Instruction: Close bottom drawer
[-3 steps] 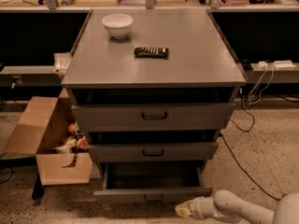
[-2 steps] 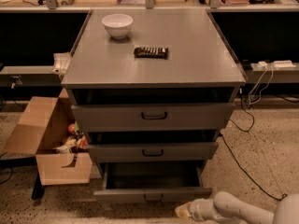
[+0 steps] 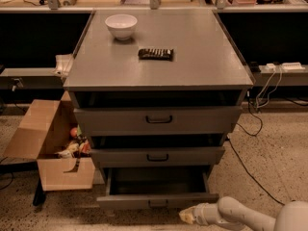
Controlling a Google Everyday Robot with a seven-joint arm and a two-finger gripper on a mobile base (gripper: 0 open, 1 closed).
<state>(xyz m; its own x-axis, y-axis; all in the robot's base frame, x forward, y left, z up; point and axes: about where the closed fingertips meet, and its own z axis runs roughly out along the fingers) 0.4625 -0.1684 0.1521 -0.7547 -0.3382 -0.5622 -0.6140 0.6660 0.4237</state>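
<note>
The bottom drawer (image 3: 156, 201) juts well out beneath the table's (image 3: 202, 52) front edge, so the closing is all left to do. The pincer (image 3: 188, 216) hovers just before the drawer's front, toward the right. It is clenched.

The bottom drawer (image 3: 130, 201) and the bench (image 3: 202, 52) above it looked like matt grey painted metal, smooth, while the white bowl (image 3: 121, 26) had a glossy glazed sheen. The tool (image 3: 188, 216), low by the drawer's front at its right end, showed smooth pale plastic (cream at the tip), the box (image 3: 45, 129) was matt brown cardboard, the floor (image 3: 279, 143) speckled stone.
</note>
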